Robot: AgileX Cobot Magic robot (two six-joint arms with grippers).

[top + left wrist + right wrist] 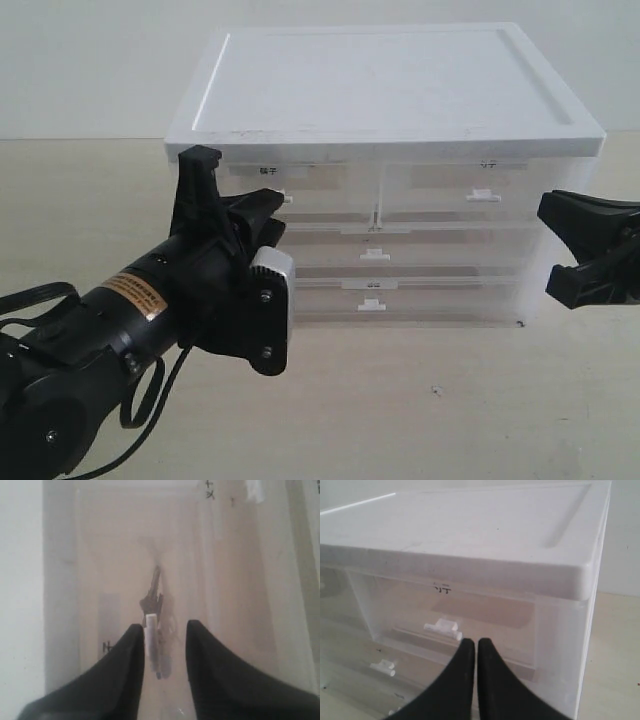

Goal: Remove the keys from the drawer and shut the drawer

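The drawer (330, 195) sits top left in a white plastic cabinet (390, 90) on the tabletop (450, 400). Its white strip label (267, 170) carries two black characters, too small to read. The twin drawer (440, 195) beside it has a fainter label (487, 163), which shows as handwritten black strokes in the exterior and right wrist views. Small labels on the full-width drawers (440, 250) below are also unreadable, as is the print on an orange sticker (135, 290) on the left arm. The keys (154, 597) lie inside the drawer and show as a dark bunch through its translucent front; no blue tag can be made out. The drawer front appears in line with its twin's, though the arm hides part of it. The left gripper (165, 625) is at that front with its jaws spread. The white tab handle (151, 637) stands between them, right against one jaw with a clear gap to the other. The right gripper (474, 642) hangs in front of the twin drawer, off the cabinet, with its jaws pressed together and holding nothing.
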